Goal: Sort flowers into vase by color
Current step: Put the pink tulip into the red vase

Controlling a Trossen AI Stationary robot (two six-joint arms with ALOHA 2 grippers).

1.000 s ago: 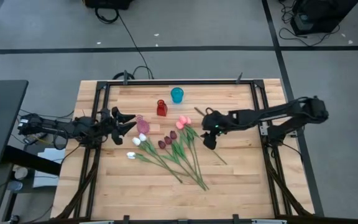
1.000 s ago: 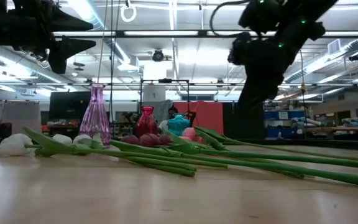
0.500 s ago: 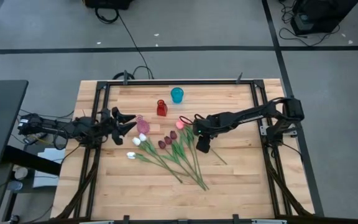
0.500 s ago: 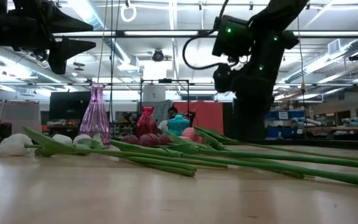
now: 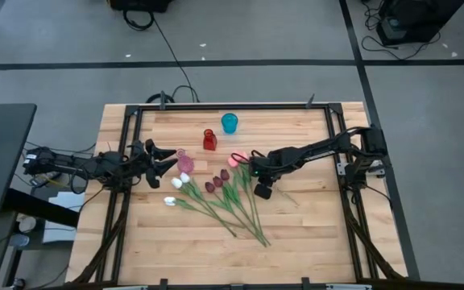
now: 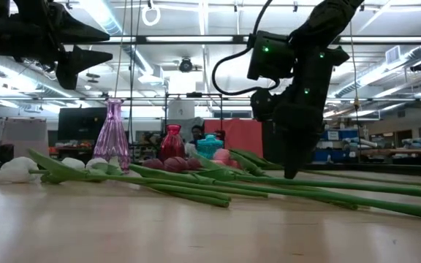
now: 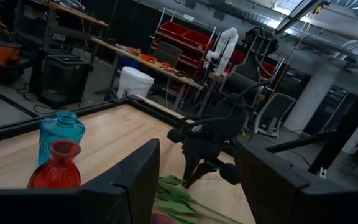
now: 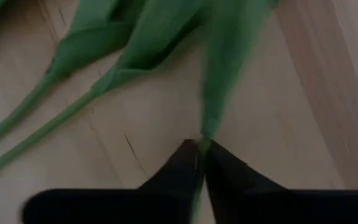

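The flowers [image 5: 225, 193] lie fanned on the table's middle, stems crossing, with pink heads [image 5: 234, 159], maroon heads [image 5: 214, 184] and white heads [image 5: 176, 184] toward the far left. A pink glass vase [image 5: 185, 161] stands next to the white heads. A red vase [image 5: 209, 140] and a blue vase [image 5: 229, 122] stand farther back. My right gripper [image 8: 202, 148] is down at the table among the right-hand stems, shut on one green stem. My left gripper [image 5: 167, 159] hovers open just left of the pink vase, above the table. My right gripper pinches one flower's green stem [image 8: 204, 132] between its two fingertips [image 8: 185, 163], just below the point where a long leaf widens. The fingers come from above, pointing down at the table [image 6: 291, 172]. The stem lies on the wood; which head it belongs to, I cannot tell.
Two more stems with leaves [image 8: 73, 68] lie close beside the held one. A black frame [image 5: 333, 129] runs along the table's edges. Bare wood [image 5: 312, 234] stretches to the near right. Shelves and equipment fill the room beyond the table.
My right gripper has come down until its tips reach the table. The flowers lie as before, and my left gripper has kept still.
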